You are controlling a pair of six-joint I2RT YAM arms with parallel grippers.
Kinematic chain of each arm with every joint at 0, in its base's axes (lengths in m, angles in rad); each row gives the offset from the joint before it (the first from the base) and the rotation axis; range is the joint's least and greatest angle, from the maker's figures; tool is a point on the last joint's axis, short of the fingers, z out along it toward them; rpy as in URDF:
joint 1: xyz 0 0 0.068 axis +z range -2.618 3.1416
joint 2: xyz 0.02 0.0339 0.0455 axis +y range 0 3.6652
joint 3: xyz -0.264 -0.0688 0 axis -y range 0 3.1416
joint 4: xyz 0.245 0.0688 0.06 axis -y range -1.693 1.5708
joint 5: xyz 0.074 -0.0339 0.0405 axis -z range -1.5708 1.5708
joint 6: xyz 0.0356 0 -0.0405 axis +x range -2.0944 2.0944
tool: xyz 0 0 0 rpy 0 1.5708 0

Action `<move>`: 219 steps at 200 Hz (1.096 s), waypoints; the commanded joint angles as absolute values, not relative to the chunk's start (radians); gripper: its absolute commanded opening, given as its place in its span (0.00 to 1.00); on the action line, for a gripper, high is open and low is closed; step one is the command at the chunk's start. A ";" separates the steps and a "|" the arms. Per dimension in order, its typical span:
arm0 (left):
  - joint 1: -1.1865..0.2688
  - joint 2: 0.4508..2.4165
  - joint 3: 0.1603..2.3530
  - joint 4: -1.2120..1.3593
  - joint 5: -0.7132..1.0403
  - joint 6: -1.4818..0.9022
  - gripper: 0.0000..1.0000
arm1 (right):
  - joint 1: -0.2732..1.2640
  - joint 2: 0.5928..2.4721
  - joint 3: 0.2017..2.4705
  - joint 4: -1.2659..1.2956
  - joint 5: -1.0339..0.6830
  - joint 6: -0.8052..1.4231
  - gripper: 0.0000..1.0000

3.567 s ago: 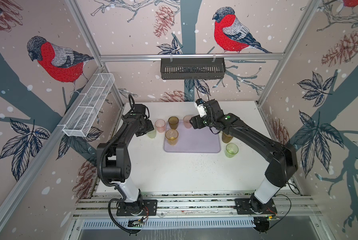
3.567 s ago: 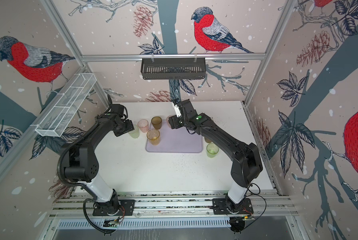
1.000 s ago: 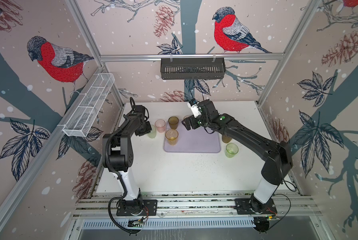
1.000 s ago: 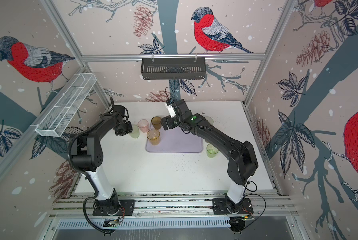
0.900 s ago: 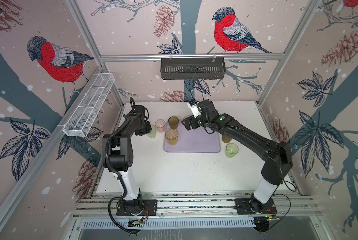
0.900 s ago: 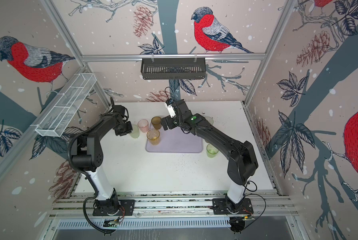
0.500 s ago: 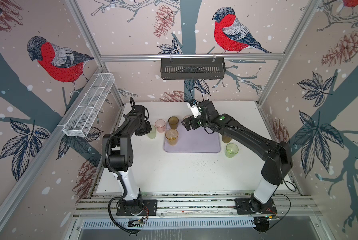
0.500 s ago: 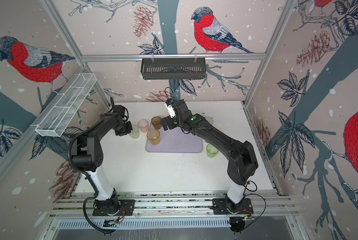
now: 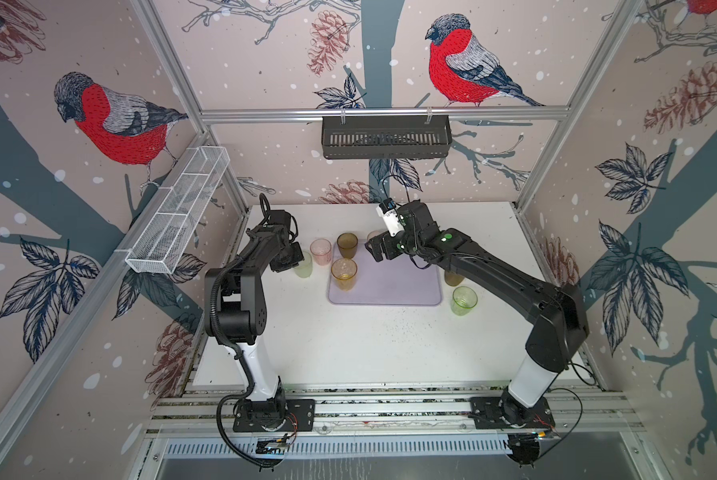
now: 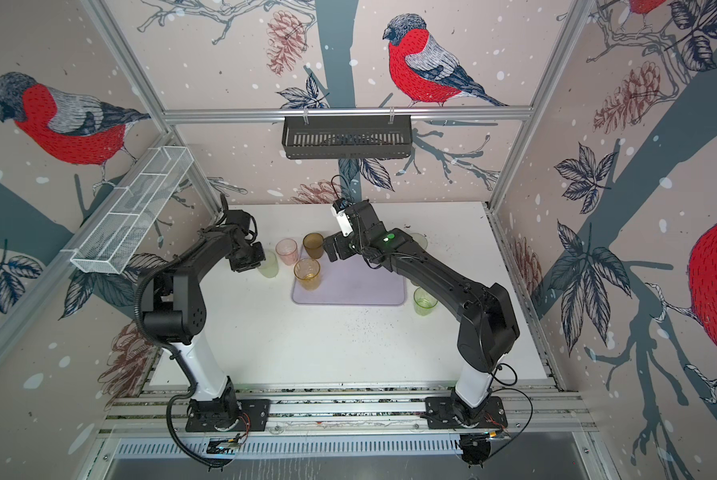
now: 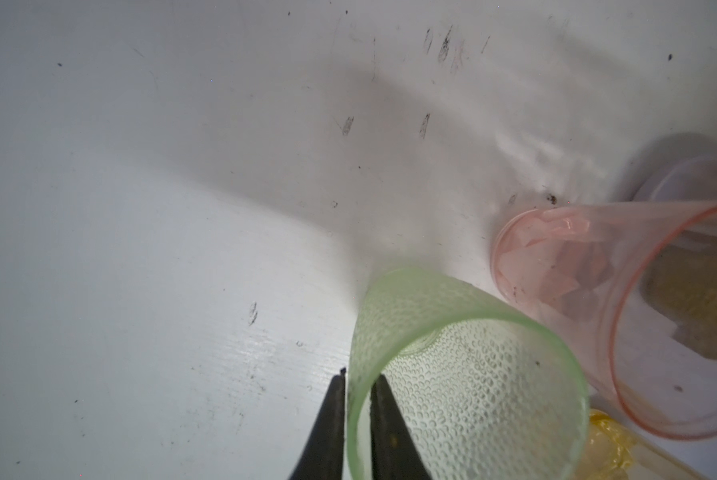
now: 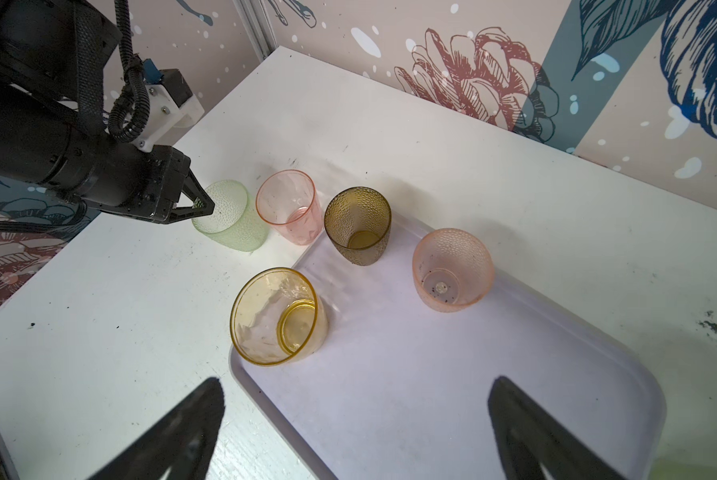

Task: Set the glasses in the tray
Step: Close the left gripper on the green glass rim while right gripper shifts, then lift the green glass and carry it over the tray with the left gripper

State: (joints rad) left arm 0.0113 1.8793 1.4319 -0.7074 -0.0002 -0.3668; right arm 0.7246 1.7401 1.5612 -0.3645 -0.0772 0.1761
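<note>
Now that the jaws have narrowed onto its wall, the pale frosted-green dimpled plastic tumbler (image 11: 452,374) sits pinched at the rim by the left gripper (image 11: 358,388), on the white table beside the flat lilac tray (image 12: 452,395). Lift looks next. Right gripper (image 12: 356,415) hovers wide open, empty, over the tray.

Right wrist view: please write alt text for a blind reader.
The left tool pinches the rim of a frosted green glass on the white table. An amber glass, a brown one and a pink one stand on the lilac tray.
</note>
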 commanded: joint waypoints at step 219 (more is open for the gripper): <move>0.015 1.681 1.425 -0.859 -0.064 -0.333 0.00 | 0.724 1.705 1.532 -0.330 -0.064 0.158 1.00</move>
State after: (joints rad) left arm 0.0113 1.7134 1.3933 -0.7975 -0.0723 -0.3538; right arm 0.7246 1.7123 1.5330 -0.3576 -0.0696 0.1722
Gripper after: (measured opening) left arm 0.081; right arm 0.997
